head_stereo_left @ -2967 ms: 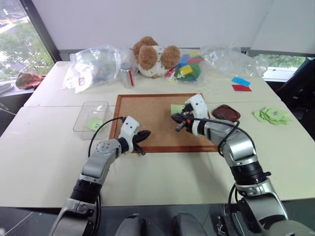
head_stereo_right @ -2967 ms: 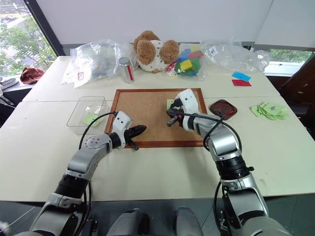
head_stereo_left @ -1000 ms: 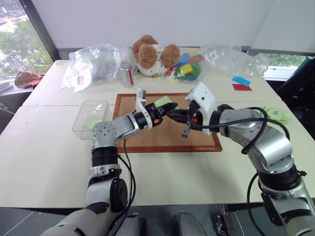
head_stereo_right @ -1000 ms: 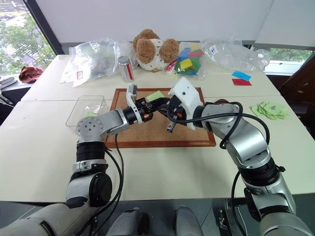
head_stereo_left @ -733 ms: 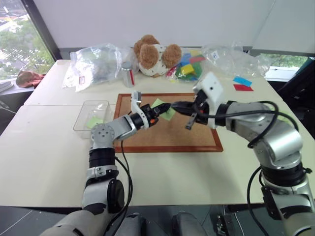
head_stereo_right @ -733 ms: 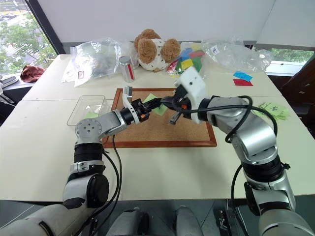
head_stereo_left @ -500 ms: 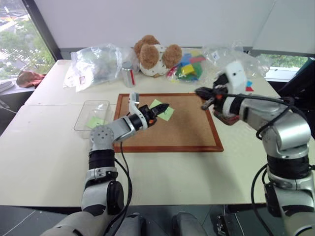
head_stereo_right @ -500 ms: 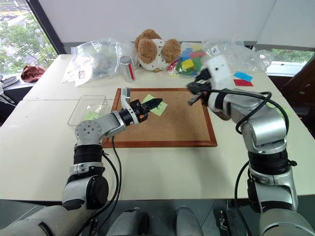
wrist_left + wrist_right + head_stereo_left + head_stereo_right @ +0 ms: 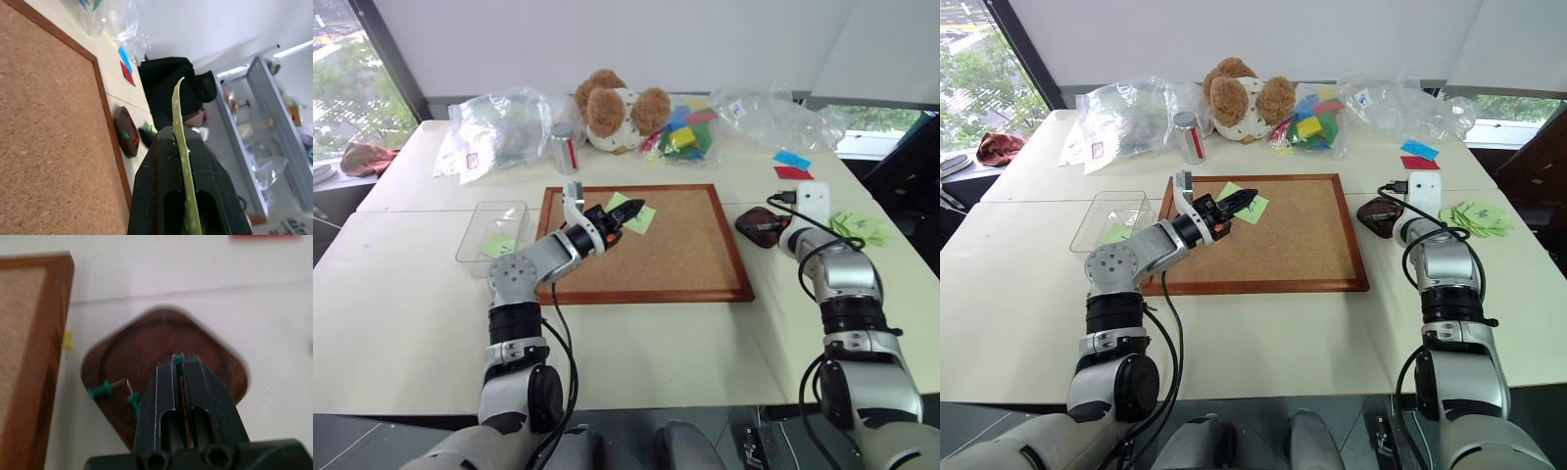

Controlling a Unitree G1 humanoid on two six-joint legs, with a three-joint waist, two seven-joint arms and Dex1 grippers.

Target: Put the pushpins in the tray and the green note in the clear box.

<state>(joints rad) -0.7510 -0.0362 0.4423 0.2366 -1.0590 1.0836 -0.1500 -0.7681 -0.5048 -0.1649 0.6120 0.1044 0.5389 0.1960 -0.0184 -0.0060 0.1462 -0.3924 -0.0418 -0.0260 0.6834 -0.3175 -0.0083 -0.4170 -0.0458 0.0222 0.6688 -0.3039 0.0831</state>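
My left gripper (image 9: 634,209) hangs over the far left part of the corkboard (image 9: 666,259), shut on the green note (image 9: 640,221). In the left wrist view the note (image 9: 179,128) stands edge-on between the fingers. My right gripper (image 9: 178,363) hovers low over the dark red-brown tray (image 9: 146,340), shut on a green pushpin (image 9: 178,358) at its tips. Two more green pushpins (image 9: 100,391) lie in the tray. A yellow pushpin (image 9: 67,340) lies on the table by the board's frame. The clear box (image 9: 487,217) sits left of the board with a green slip (image 9: 499,246) inside.
A teddy bear (image 9: 612,108), a can (image 9: 570,152), plastic bags (image 9: 499,132) and a bag of coloured blocks (image 9: 683,132) line the table's far side. Blue and red papers (image 9: 791,166) and a heap of pale green slips (image 9: 862,227) lie at the right.
My right arm swung from the middle of the corkboard out to the right and down over the tray. The left gripper took the note over from the right one in the air and now holds it nearly still.
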